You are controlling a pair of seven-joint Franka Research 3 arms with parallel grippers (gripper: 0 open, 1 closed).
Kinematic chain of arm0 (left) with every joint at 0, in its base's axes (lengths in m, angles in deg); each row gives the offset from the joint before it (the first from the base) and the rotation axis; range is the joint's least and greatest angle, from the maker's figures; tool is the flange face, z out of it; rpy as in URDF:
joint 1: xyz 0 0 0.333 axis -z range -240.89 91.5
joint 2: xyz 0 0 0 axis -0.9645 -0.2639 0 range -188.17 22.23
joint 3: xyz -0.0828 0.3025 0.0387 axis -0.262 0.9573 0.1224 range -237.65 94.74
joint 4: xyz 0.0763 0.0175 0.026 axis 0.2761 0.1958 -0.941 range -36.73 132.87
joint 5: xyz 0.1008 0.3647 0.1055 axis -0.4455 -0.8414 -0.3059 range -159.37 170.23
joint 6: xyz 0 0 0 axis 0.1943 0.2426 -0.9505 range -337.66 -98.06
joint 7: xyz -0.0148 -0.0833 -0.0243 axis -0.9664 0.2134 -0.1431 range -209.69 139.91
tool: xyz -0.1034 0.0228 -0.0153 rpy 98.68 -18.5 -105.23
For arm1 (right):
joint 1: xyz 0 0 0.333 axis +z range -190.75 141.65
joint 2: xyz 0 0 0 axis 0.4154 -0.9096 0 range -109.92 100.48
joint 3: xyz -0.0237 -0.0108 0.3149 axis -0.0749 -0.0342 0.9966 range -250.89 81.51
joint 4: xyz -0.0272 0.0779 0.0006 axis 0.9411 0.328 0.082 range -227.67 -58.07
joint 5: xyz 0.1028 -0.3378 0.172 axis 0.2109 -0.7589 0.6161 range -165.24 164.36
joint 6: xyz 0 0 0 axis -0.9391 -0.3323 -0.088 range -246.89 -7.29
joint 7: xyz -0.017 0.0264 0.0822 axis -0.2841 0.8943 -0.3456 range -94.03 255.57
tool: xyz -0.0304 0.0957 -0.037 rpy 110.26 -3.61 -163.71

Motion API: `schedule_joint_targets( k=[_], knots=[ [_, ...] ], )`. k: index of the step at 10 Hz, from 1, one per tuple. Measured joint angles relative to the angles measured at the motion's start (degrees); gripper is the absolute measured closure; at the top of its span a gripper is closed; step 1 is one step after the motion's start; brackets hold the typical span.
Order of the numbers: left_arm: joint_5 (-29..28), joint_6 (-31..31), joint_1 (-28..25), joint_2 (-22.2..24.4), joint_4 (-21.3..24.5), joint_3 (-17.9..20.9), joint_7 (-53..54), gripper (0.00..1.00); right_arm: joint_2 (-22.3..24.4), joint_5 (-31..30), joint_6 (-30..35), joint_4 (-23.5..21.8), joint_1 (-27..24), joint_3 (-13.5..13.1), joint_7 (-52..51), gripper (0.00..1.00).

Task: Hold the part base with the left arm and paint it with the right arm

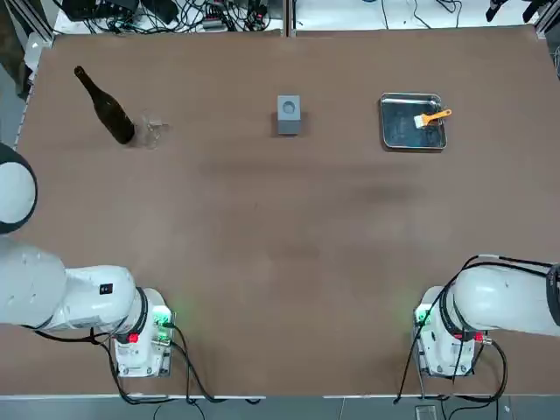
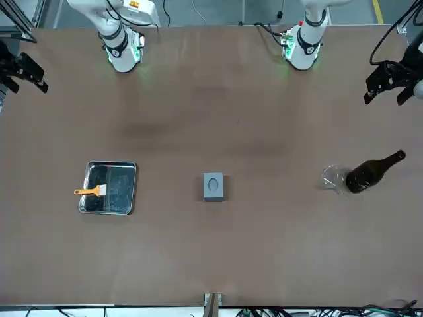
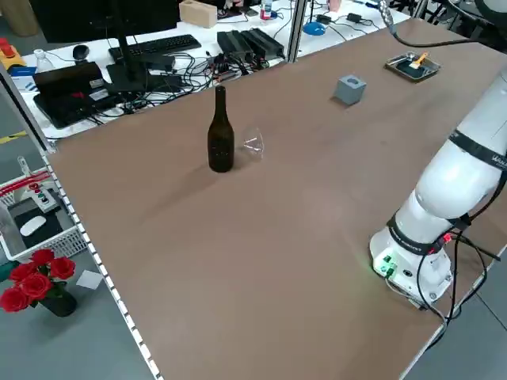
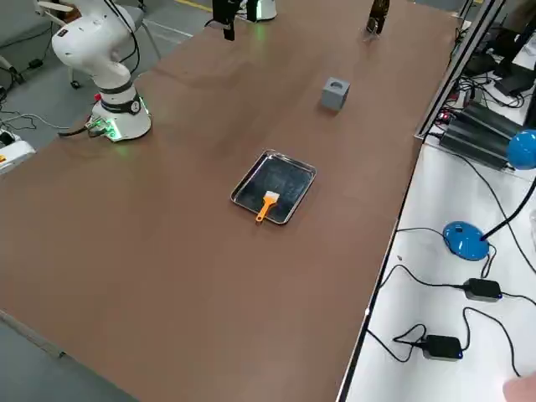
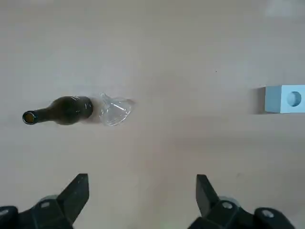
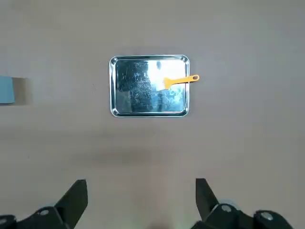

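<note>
The small grey cube-like block with a round hole in its top face (image 1: pixel 289 115) sits alone near the middle of the far part of the brown worktop (image 1: pixel 262 227), between the dark glass bottle (image 1: pixel 111 115) with a clear glass (image 1: pixel 156 132) beside it, and the shiny rectangular metal tray (image 1: pixel 414 137). The left gripper (image 5: pixel 143 188) hangs over the robot's left side of the worktop, its fingers spread wide with nothing between them. The right gripper (image 6: pixel 142 192) hangs over the right side, fingers equally wide and holding nothing.

The step in hand looks to be the first approach: left arm to the block, right arm to the orange-handled brush (image 6: pixel 181 81) whose handle overhangs the tray's rim. The left gripper should come in above the block, square its fingers to two opposite side walls, and close low enough to leave the top face free for painting. It should travel well clear of the glass. The right gripper would do best to pinch the handle firmly, away from the pale bristles, and lift before moving sideways, so the tray isn't dragged.

The block is plain, flat-sided and sharp-edged, a dull even grey, standing upright. Whether the hole runs right through is hard to tell from these angles.
</note>
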Motion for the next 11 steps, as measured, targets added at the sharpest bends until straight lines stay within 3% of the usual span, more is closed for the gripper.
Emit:
schedule_joint_targets(
  k=[11],
  knots=[
    [-1.0, 0.1, 1.8, -1.0, 0.0, 0.9, -6.4, 0.01, 0.0, 0.0, 0.0, -0.9, -0.1, 0.0, 0.0, 0.0]
  ],
)
